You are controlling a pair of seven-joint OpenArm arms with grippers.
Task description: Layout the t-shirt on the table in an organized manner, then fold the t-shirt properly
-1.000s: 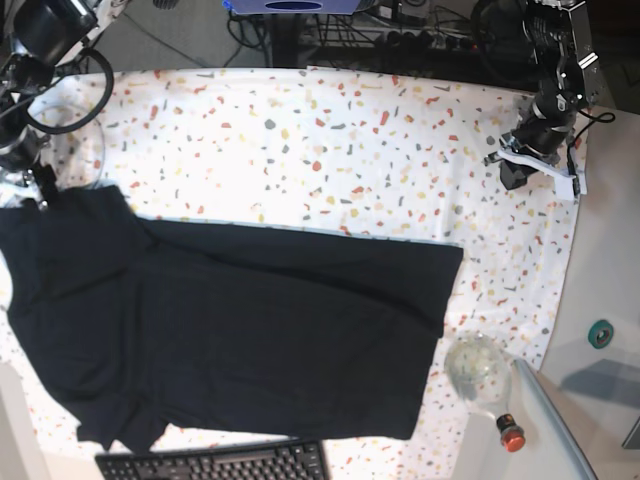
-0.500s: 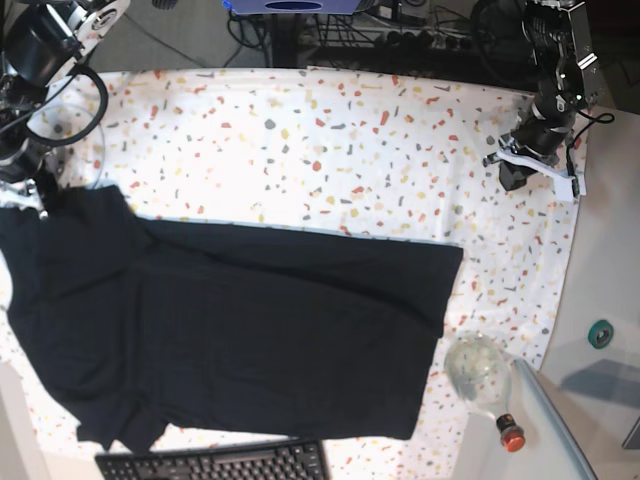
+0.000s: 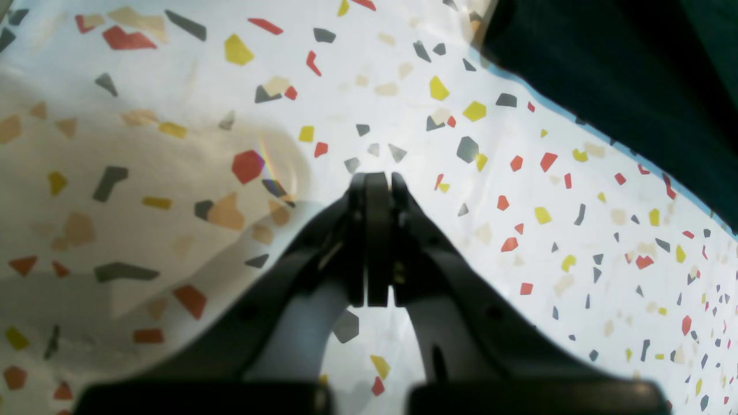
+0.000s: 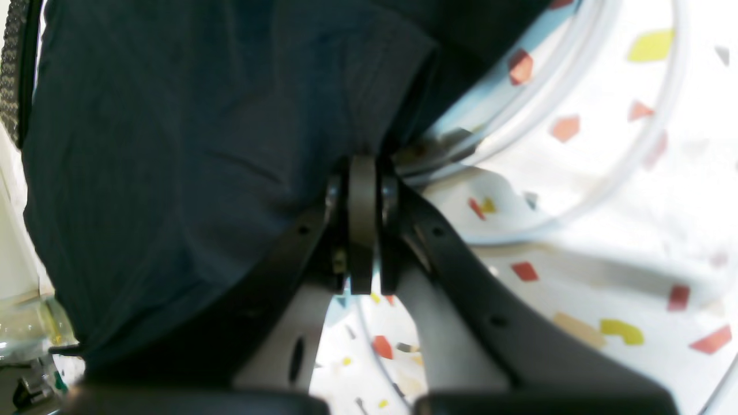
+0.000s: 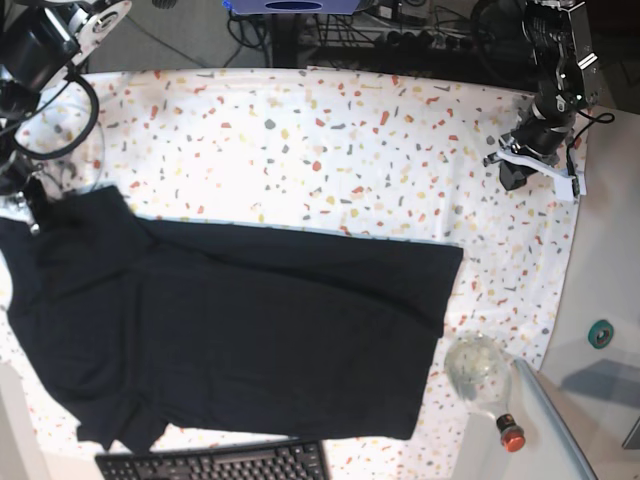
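Two arms: left wrist view has left jaws [image 3: 377, 178] pressed together, empty over bare worktop [image 3: 173, 173]; right wrist view has right jaws [image 4: 363, 164] pinching t-shirt [image 4: 173, 144] edge; base view, layout step, next pull flat.

At the left edge of the base view the right gripper [image 5: 38, 212] now sits at about the same height as a second ago and its jaws, parted then, are pressed together on the upper left corner of the t-shirt [image 5: 240, 330]. In the right wrist view the fingertips [image 4: 363, 173] meet on a bunched edge of the dark fabric. That corner of the shirt looks almost unchanged, already folded over earlier, and the arm's black cable loop in the upper left of the frame hangs a little differently.
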